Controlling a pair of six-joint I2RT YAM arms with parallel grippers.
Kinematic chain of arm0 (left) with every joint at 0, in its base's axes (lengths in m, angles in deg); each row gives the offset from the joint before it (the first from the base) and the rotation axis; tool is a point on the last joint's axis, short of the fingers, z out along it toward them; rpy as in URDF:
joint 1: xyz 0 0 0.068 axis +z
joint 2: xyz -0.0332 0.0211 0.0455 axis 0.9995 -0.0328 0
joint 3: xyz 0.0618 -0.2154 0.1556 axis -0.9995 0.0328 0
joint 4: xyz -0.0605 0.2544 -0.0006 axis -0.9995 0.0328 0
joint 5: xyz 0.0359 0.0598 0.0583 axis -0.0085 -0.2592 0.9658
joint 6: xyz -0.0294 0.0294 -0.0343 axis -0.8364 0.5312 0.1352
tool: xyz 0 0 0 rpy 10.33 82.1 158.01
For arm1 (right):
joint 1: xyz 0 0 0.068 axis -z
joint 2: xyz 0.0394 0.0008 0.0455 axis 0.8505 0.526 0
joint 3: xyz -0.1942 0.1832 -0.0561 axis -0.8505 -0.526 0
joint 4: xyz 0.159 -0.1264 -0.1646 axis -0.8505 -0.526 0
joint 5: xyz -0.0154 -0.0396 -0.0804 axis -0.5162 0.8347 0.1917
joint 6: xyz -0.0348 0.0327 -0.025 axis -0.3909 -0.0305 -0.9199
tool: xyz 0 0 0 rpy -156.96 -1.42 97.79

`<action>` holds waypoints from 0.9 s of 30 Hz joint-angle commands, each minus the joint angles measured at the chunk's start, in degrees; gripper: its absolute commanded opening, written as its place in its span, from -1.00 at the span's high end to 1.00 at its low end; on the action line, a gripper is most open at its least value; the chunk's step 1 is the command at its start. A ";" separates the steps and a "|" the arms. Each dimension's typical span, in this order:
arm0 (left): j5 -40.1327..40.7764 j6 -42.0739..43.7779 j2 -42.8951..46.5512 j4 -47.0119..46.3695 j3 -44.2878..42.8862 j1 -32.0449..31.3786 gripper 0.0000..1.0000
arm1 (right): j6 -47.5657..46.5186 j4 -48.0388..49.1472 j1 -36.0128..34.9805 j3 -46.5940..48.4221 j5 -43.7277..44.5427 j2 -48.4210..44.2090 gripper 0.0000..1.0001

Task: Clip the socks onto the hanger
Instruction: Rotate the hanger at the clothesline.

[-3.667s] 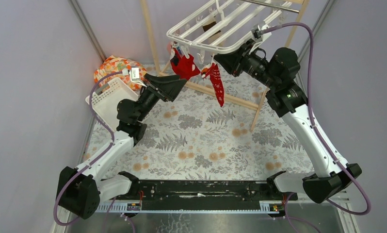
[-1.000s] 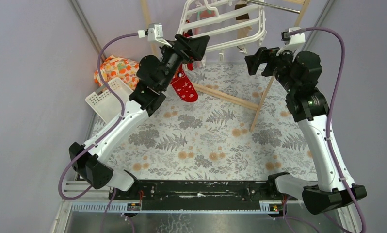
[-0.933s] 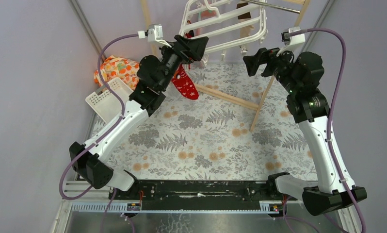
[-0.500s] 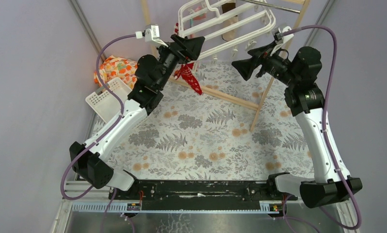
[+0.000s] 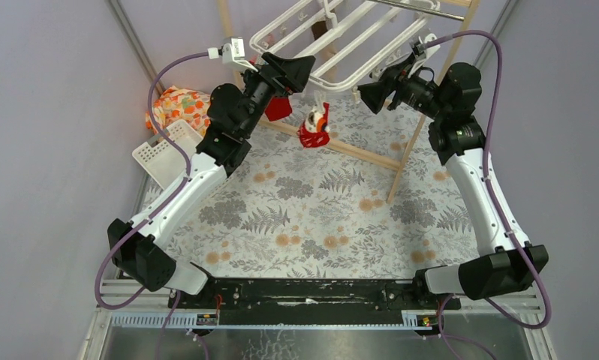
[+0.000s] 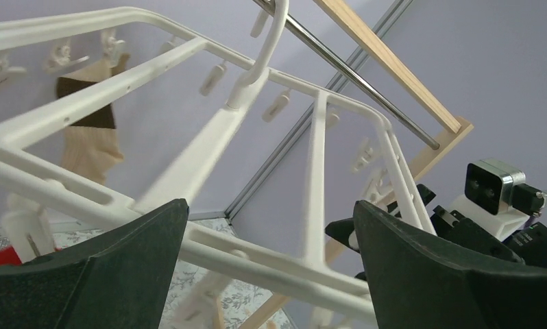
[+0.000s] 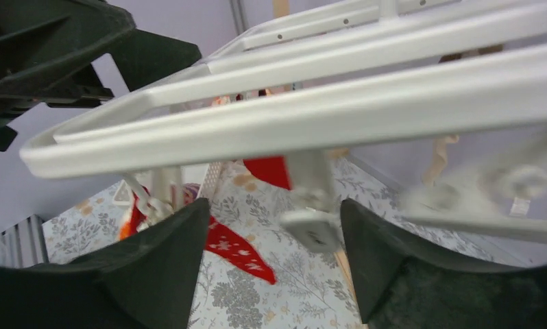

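The white grid hanger (image 5: 334, 37) hangs from a metal rod at the top. Two red patterned socks dangle from its clips, one (image 5: 279, 107) by my left arm and one (image 5: 314, 127) nearer the middle. A tan sock with a dark band (image 6: 86, 130) hangs at the far side. My left gripper (image 5: 290, 67) is open, with a hanger bar (image 6: 271, 257) passing between its fingers untouched. My right gripper (image 5: 365, 94) sits under the hanger's right edge, jaws apart around a dangling white clip (image 7: 312, 229). A red sock (image 7: 236, 250) shows below.
An orange floral bundle (image 5: 178, 105) and a white slotted basket (image 5: 165, 154) lie at the left. A wooden rack's pole (image 5: 349, 150) crosses the patterned table under the hanger. The metal rod (image 6: 353, 68) and wooden frame (image 6: 394, 65) stand above.
The hanger has swung from steeply tilted to flatter. My right gripper moved to the hanger's edge and its jaws narrowed. The red socks swung right.
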 commanded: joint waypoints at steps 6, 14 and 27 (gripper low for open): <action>-2.51 -0.75 -0.69 -2.85 -0.01 0.91 -0.97 | 4.36 10.29 0.31 1.48 -3.86 0.78 0.51; -4.06 -1.69 0.25 -5.05 2.15 1.04 -0.97 | 6.37 12.02 0.31 -1.13 -4.79 -1.47 1.00; -6.85 7.16 9.16 -7.35 9.98 -4.71 -0.97 | 11.31 16.06 -2.88 -4.85 -7.19 -3.57 1.00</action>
